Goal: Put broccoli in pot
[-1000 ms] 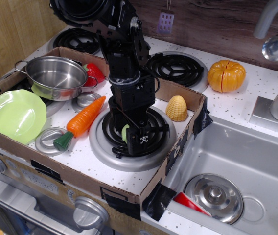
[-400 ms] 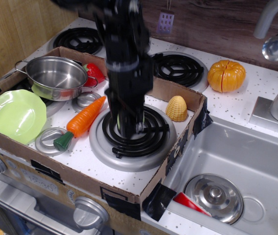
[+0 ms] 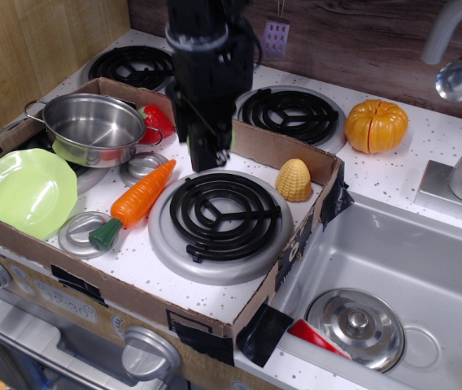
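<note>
Single view: camera is looking down at an angle from the front of the bench, fairly near, taking in stove burners, cardboard tray and sink.

— Arm status?
— I see the black arm coming down from 12 o'clock, wrist near vertical, gripper pointing straight down and hanging in the air.
— Jaws?
— I can't tell; the fingertips are dark and blurred, with a sliver of pale green at their right edge.
</note>
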{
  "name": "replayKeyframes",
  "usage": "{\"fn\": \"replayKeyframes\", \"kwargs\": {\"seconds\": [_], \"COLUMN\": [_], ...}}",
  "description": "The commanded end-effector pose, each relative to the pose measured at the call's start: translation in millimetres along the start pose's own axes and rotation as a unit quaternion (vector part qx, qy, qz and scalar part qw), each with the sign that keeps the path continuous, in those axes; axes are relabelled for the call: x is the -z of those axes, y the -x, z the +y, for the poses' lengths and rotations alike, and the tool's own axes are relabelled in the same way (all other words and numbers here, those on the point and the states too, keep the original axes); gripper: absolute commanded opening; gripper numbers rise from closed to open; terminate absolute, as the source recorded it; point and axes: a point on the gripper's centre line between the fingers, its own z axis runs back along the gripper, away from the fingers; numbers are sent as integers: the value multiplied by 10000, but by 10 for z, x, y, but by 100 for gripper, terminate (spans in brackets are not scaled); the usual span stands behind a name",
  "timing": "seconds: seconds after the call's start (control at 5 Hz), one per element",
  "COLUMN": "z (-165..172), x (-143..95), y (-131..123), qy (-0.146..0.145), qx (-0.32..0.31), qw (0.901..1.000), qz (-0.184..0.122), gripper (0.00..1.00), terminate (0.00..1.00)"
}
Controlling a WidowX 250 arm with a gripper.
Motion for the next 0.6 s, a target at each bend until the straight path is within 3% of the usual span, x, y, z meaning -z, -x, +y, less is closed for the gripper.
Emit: {"fn": "replayKeyframes", "kwargs": {"seconds": [0.0, 0.2, 0.4], "z": [699, 1055, 1239], "x": [-485, -440, -237], "y": [85, 189, 315], "qy": [-1196, -1569, -1097], "qx": [505, 847, 905], "qw": [9904, 9825, 9876], "qz": [-476, -534, -659], "gripper": [0, 0, 0], "terminate": [0, 0, 0]}}
